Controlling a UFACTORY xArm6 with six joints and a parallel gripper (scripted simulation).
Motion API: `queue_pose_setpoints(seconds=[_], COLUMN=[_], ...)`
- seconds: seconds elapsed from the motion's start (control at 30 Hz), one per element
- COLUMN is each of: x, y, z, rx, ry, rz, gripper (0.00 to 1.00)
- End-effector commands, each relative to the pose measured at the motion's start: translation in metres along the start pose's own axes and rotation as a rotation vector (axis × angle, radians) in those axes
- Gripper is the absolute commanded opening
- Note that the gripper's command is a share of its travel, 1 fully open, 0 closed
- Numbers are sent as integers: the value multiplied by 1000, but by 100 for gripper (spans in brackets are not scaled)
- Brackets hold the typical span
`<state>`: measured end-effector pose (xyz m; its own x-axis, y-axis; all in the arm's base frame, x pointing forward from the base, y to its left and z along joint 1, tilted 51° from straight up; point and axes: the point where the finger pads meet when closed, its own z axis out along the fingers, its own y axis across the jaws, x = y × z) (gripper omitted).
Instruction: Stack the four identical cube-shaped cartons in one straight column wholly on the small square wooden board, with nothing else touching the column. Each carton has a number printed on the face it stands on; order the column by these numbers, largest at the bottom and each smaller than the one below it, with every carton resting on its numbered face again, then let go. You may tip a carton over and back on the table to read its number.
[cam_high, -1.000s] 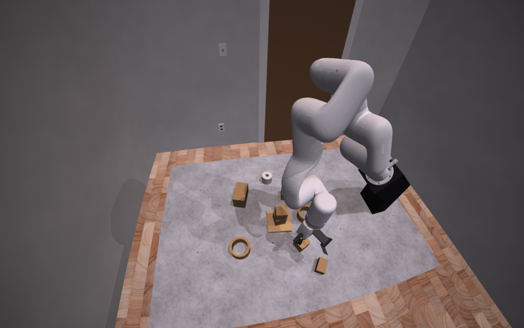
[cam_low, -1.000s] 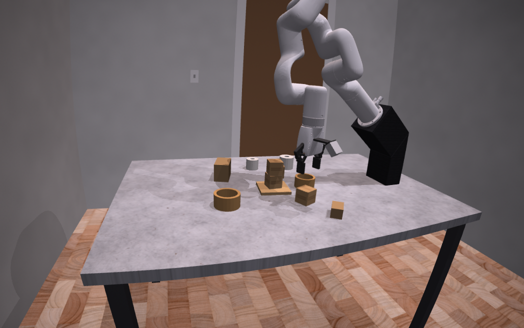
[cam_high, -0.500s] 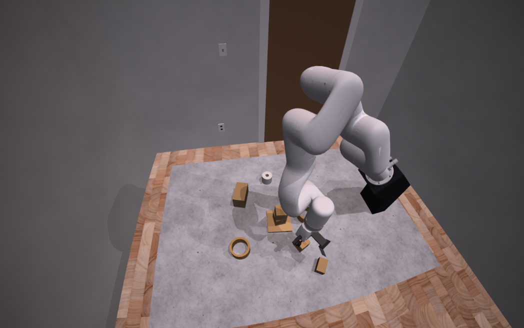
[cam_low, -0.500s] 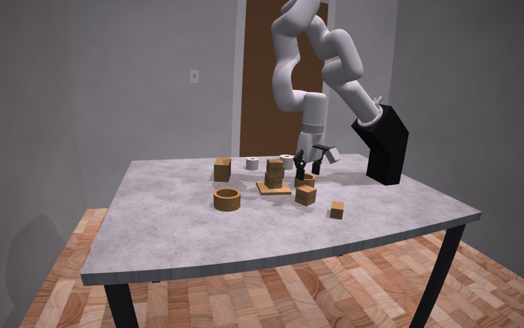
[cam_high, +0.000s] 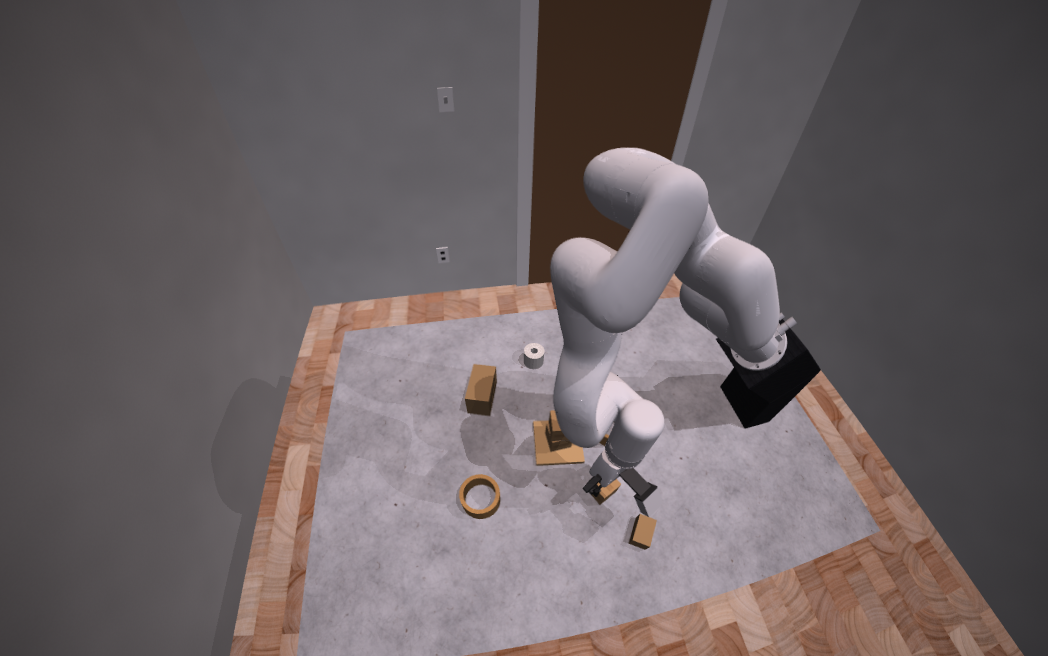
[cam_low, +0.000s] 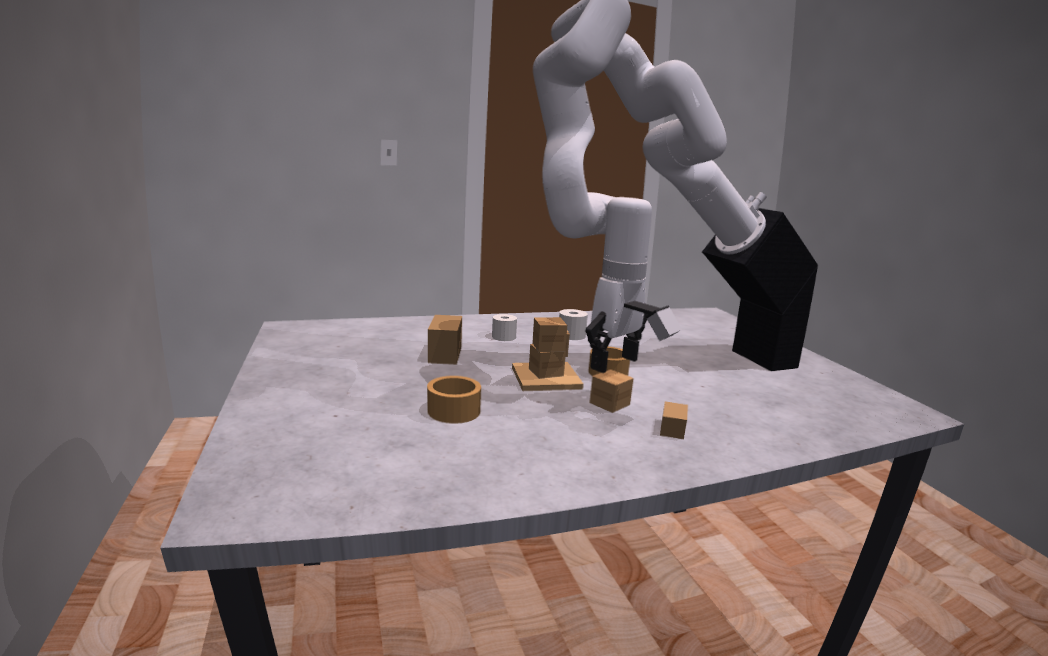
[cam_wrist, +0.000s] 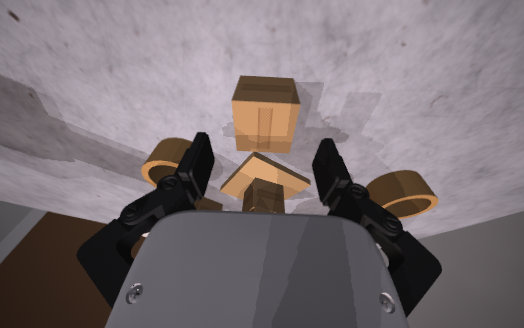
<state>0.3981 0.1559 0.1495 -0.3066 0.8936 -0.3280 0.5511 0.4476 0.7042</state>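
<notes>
The small wooden board (cam_low: 546, 379) lies mid-table with two cartons stacked on it (cam_low: 549, 348). A third carton (cam_low: 611, 389) stands on the table just right of the board. My gripper (cam_low: 612, 344) is open and empty, hanging a little above and behind this carton. In the wrist view the carton (cam_wrist: 265, 114) lies beyond my open fingers, with the board (cam_wrist: 265, 175) and the stack (cam_wrist: 263, 196) between them. In the overhead view the gripper (cam_high: 618, 487) covers most of the carton (cam_high: 605, 489). I do not see a fourth carton.
A smaller cube (cam_low: 673, 419) lies right of the loose carton. One wooden ring (cam_low: 454, 398) sits left of the board, another (cam_low: 616, 359) behind my gripper. A taller box (cam_low: 444, 338) and two white rolls (cam_low: 504, 327) (cam_low: 573, 323) stand at the back.
</notes>
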Motion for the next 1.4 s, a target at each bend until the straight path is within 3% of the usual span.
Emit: queue_pose_setpoints(seconds=[0.0, 1.37], x=[0, 0], y=[1, 0], z=[6, 44], rx=[-4, -4], ry=[2, 2], rz=[0, 1], gripper=[100, 100])
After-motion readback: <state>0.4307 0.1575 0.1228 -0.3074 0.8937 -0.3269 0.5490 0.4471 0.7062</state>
